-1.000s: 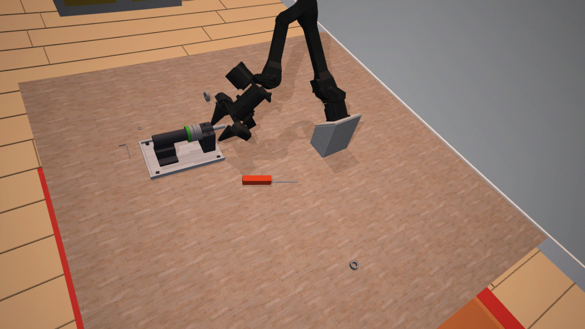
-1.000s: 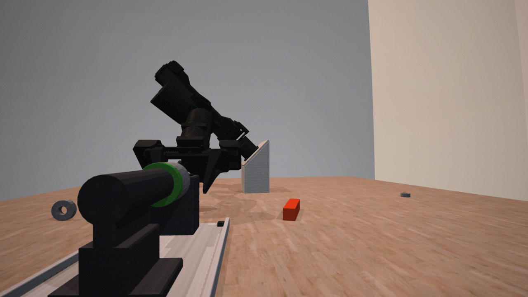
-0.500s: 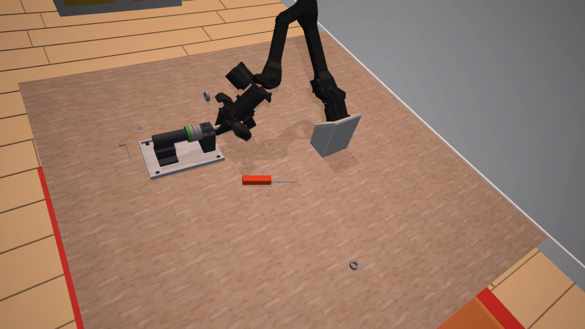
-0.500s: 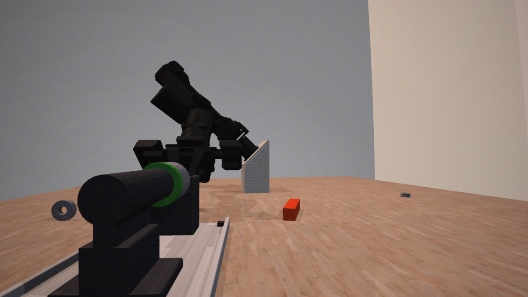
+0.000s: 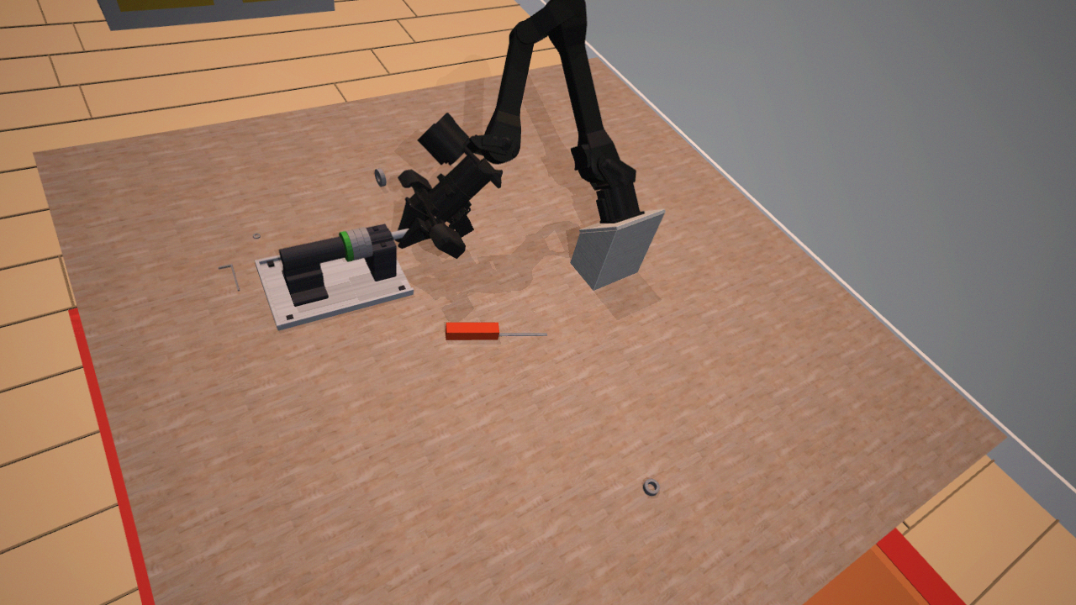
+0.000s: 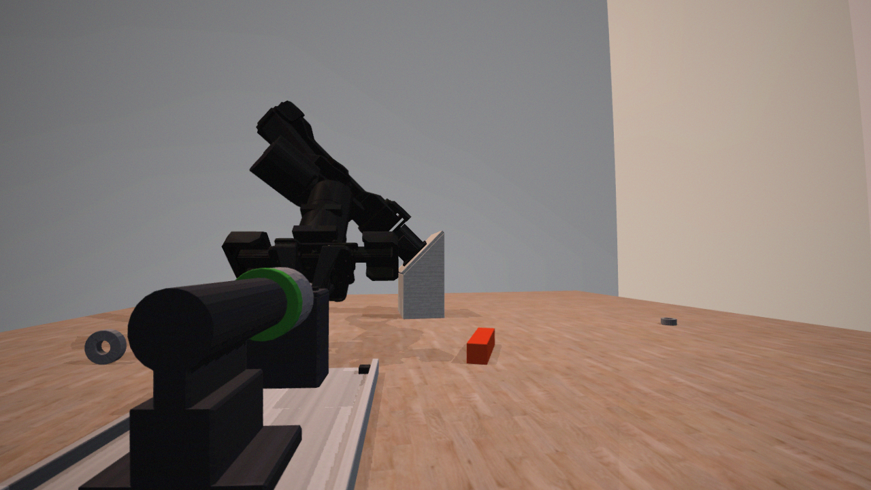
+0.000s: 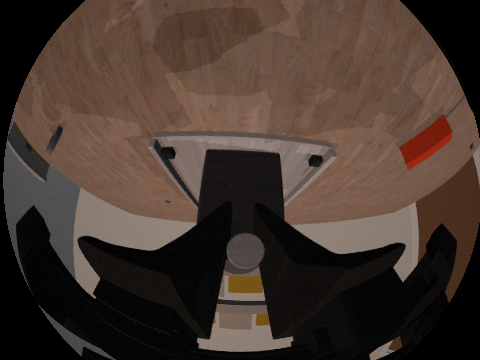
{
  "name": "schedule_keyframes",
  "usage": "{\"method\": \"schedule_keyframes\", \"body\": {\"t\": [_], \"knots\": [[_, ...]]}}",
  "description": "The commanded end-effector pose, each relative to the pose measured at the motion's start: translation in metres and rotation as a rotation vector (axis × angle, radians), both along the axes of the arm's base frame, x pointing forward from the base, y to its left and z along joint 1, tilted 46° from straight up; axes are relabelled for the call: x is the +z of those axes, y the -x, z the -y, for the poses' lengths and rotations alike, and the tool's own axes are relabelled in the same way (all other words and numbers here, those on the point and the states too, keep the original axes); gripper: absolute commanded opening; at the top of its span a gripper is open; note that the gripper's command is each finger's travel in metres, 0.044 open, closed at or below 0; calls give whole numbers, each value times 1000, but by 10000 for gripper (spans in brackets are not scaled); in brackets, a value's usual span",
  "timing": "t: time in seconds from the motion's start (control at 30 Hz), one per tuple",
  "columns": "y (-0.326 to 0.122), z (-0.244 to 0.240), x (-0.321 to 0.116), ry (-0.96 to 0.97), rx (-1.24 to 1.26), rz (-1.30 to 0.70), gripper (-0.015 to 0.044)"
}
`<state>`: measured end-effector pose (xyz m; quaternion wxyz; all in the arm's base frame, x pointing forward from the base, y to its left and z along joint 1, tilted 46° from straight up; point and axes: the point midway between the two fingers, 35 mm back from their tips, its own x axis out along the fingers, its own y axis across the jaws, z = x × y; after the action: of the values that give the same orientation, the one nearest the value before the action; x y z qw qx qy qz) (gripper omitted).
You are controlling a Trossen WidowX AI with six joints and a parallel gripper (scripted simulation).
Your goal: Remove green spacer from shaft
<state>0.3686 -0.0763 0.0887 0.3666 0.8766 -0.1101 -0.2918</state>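
My gripper (image 5: pixel 402 235) (image 7: pixel 243 210) is shut on the bare end of the grey shaft (image 5: pixel 398 234) (image 7: pixel 245 251), just outside the black support block (image 5: pixel 383 260) (image 6: pixel 316 347) (image 7: pixel 242 175). The green spacer (image 5: pixel 346 245) (image 6: pixel 294 298) is on the shaft line, against the end of the big dark housing (image 5: pixel 312 250) (image 6: pixel 237 307). Grey spacers (image 5: pixel 361 242) (image 6: pixel 307 298) fill the space between the green one and the support block. The housing and support block stand on a pale base plate (image 5: pixel 342 304). The fingertips are hidden in the exterior view.
A red-handled screwdriver (image 5: pixel 472 331) (image 6: pixel 480 346) (image 7: pixel 426 142) lies in front of the arm's grey wedge base (image 5: pixel 616 252) (image 6: pixel 422 295). A grey ring (image 5: pixel 380 179) (image 6: pixel 91 348) stands behind the fixture. Another ring (image 5: pixel 646 491) (image 6: pixel 668 321) lies far off. A hex key (image 5: pixel 230 265) lies beyond the housing end.
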Motion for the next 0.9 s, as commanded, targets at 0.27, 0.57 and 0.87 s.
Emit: {"method": "schedule_keyframes", "body": {"t": [0.27,0.57,0.87], "knots": [[10,2,0,7,-1,-3,0],[11,2,0,7,-1,-3,0],[12,2,0,7,-1,-3,0]]}}
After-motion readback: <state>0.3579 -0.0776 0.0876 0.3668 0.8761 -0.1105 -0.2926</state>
